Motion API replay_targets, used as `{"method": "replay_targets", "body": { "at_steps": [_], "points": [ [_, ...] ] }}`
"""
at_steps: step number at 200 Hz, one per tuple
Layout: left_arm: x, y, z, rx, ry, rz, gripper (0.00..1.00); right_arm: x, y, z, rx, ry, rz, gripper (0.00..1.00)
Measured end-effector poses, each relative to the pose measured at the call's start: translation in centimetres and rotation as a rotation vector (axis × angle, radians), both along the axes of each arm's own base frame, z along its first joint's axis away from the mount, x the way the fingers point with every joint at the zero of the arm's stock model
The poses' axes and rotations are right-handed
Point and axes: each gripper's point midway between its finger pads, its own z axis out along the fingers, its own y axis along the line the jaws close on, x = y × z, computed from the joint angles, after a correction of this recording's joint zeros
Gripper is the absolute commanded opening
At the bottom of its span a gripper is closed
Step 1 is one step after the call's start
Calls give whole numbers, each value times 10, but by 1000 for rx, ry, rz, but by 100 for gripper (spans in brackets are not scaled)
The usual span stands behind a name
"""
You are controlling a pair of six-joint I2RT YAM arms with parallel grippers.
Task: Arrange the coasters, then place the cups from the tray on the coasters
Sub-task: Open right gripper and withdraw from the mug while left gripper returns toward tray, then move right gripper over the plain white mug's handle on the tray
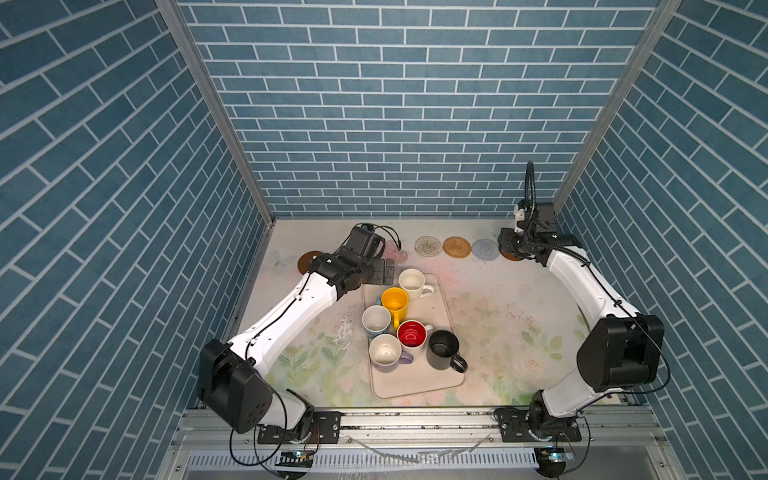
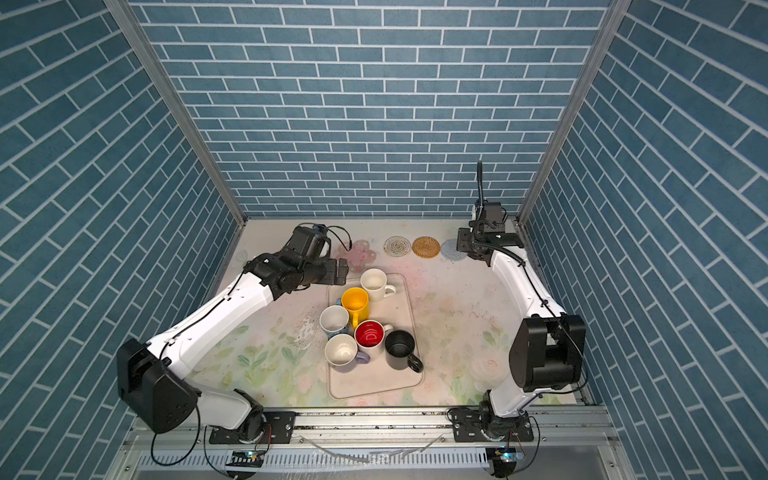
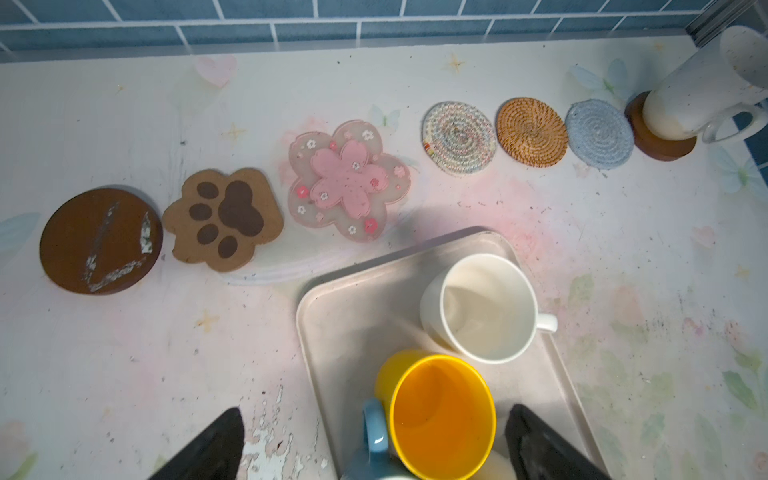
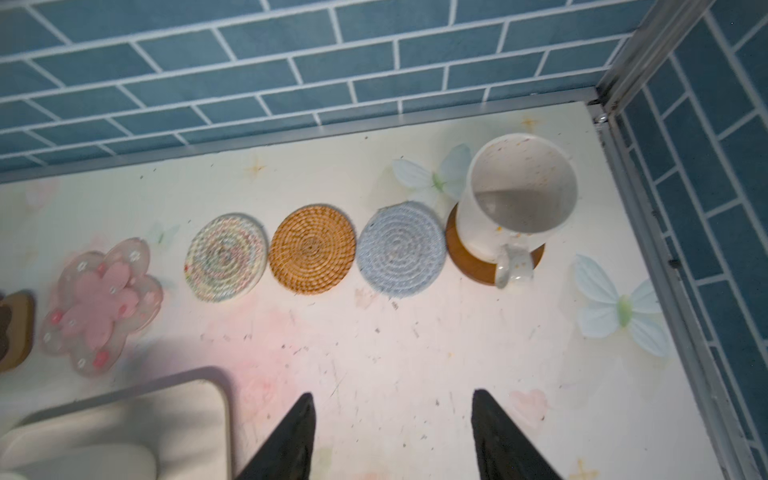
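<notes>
Six mugs sit on the tray, so we're early in the cup-placing step. Left gripper hangs wide open and empty, lined up on the yellow mug; next it needs to drop and pinch the rim. Farther back, all seven coasters line the back wall. Right gripper, jaws apart and holding nothing, sits just short of the cream cup on the brown disc.
</notes>
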Motion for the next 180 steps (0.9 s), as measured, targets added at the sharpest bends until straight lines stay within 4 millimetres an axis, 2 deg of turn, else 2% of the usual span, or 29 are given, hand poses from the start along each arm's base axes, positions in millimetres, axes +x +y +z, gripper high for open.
{"method": "replay_targets", "body": {
  "at_steps": [29,52,74,92,131,161,180],
  "points": [
    [-24,20,-18,34,26,21,99,-25,34,-11,15,22,94,42],
    [-43,36,-36,59,55,41,99,-44,61,-34,28,71,174,39],
    [-59,48,-51,71,73,61,99,-63,83,-59,36,130,247,41],
    [-71,58,-65,84,91,82,99,-75,101,-70,49,158,301,46],
    [-93,74,-100,103,146,122,99,-95,135,-83,99,178,424,55],
    [-99,76,-107,62,136,148,99,-111,160,-89,163,191,539,58],
    [-101,77,-112,35,123,166,99,-114,174,-91,209,191,610,60]
  ]
}}
